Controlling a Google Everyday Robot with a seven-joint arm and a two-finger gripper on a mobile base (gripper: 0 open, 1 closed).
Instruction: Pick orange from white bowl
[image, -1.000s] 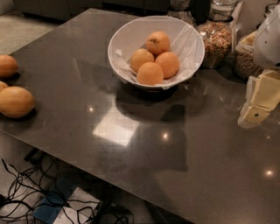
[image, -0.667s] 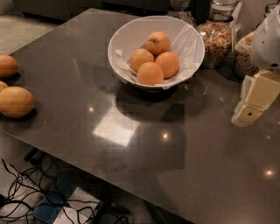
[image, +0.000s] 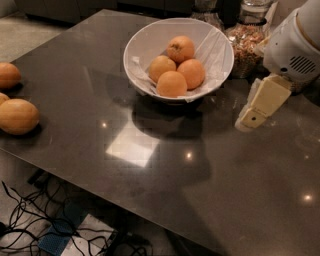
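Note:
The white bowl (image: 148, 42), lined with crumpled white paper, stands at the back middle of the dark table (image: 150, 170). Several oranges lie in it, the nearest one (image: 171, 84) at the front, another (image: 181, 48) at the back. My gripper (image: 253, 114), cream-coloured under the white arm (image: 295, 47), hangs at the right of the bowl, well above the table and higher than the bowl's rim. It is apart from the bowl and holds nothing that I can see.
Three loose oranges lie at the table's left edge, the largest (image: 17, 116) nearest the front. Glass jars of grains (image: 247, 47) stand behind the bowl at the right, close to my arm. Cables (image: 45, 220) lie on the floor below the table's front edge.
My gripper has moved left along the table, closer to the bowl's right side. The bowl and the oranges have not moved.

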